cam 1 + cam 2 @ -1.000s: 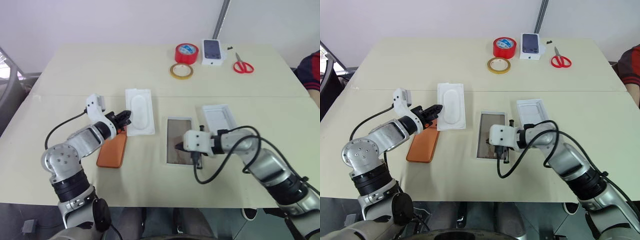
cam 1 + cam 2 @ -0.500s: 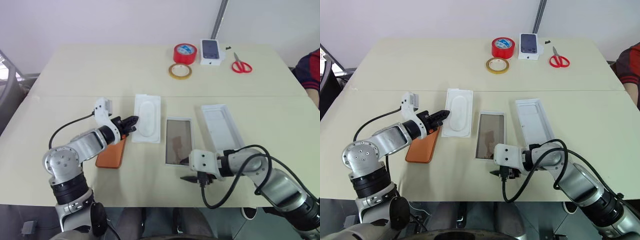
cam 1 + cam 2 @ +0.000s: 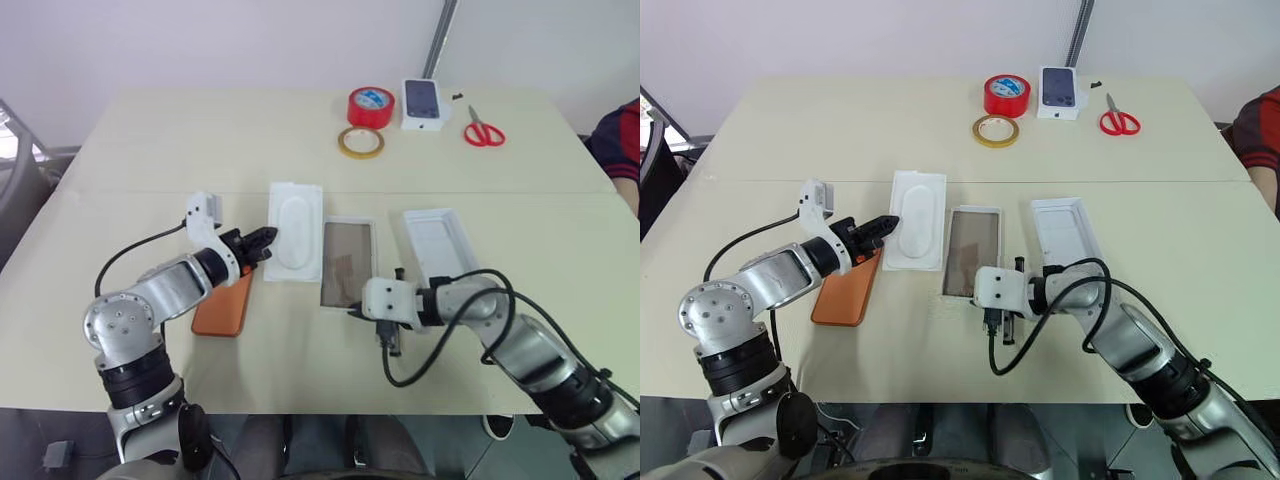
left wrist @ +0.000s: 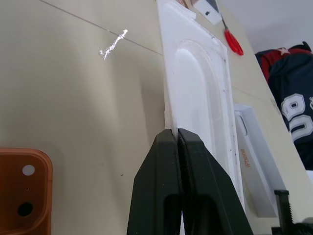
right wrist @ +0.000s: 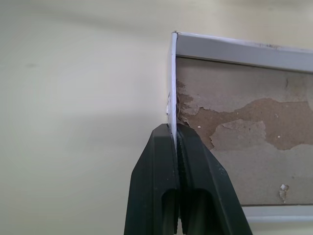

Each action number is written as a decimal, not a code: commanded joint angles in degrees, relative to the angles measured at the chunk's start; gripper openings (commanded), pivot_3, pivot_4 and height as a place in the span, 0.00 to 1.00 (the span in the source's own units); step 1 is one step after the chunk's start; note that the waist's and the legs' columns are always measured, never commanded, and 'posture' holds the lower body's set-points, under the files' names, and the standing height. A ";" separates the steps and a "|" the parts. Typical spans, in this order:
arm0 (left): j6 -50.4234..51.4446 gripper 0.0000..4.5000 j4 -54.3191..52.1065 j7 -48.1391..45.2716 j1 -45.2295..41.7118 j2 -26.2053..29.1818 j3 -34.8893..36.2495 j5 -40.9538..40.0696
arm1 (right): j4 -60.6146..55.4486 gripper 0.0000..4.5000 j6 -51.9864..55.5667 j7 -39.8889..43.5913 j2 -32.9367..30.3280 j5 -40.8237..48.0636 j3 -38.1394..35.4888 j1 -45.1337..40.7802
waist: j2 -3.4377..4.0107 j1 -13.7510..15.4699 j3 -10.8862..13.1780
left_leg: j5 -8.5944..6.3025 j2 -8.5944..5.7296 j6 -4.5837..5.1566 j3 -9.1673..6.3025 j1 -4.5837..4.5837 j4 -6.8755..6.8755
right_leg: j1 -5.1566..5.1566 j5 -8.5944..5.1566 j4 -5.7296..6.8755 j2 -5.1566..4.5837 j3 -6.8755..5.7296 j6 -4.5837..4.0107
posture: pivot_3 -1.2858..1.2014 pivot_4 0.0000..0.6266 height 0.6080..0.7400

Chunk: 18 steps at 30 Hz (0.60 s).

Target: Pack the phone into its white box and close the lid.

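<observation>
A: Orange phone [image 3: 224,303] sits face down on the table [image 3: 150,150], far left, under our left forearm, camera cluster away from us. Untouched, well apart from the white box [image 3: 346,263].

B: Left gripper [image 4: 174,139]?

A: Pinched shut on the left long edge of the white insert [image 3: 296,243], the one w/ the oval recess. Wrist view has the thin rim right between the fingers.

B: OK. Then the box, centre?

A: Yep, just right of the insert, nearly touching it. Right gripper [image 5: 172,131] is clamped shut on the box's near-left rim, wall squeezed between both fingers. Floor inside looks scuffed brown.

B: And the lid [image 3: 438,244]?

A: We reckon that's it, further right, lying open side up, apart from the box.

B: So how do we do this bit well?

A: We'd say we're positioning the box. Keep the pinch low on the rim, drag flat, don't tip it. Thin card wall could bend or slip, so go slow. Leave a gap from the insert so the phone can drop in clean. Insert prob needs moving aside too.
</observation>
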 commanded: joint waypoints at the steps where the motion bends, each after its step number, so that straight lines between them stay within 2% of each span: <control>1: -1.19 0.00 -0.80 0.92 -1.10 0.34 -0.67 -2.16 | -0.22 0.13 -0.59 0.13 0.68 -0.19 -0.85 -1.23 | 0.00 0.13 0.00 | 0.00 0.00 0.00 0.00 0.00 0.00 | 0.00 0.00 0.00 -0.01 0.00 0.00 | 0.52 0.24 1.00; 2: -1.23 0.00 -0.86 1.28 -1.05 0.23 -0.84 -2.38 | -0.49 0.19 -0.34 0.35 0.69 0.13 -1.24 -1.24 | 0.00 0.12 0.00 | 0.00 0.00 0.00 0.00 0.00 0.00 | 0.00 0.00 0.00 -0.01 0.00 0.00 | 0.52 0.24 1.00; 7: -0.73 0.00 -2.12 4.54 -0.70 -1.62 -3.39 -4.23 | -2.84 0.72 1.53 -0.19 -0.33 3.76 -8.12 -0.35 | 0.00 0.13 0.00 | 0.00 -0.01 0.00 0.00 -0.01 0.00 | 0.00 0.00 0.00 -0.02 0.00 0.00 | 0.52 0.24 1.00; 11: 0.02 0.00 -2.59 8.18 -0.69 -3.95 -6.82 -4.61 | -5.24 0.72 4.57 1.90 -3.99 9.04 -15.66 1.78 | -0.01 0.53 0.00 | -0.01 -0.03 0.01 0.00 -0.05 0.02 | 0.01 0.00 -0.01 -0.05 0.00 0.00 | 0.52 0.24 1.00; 18: -1.25 0.00 -0.33 10.78 -1.15 -5.90 -11.01 -3.00 | -5.37 0.72 5.17 1.39 -6.27 10.94 -19.42 3.93 | -0.01 0.21 0.00 | -0.01 -0.01 0.01 0.01 -0.03 -0.01 | 0.00 0.00 -0.01 0.00 0.00 0.00 | 0.52 0.24 1.00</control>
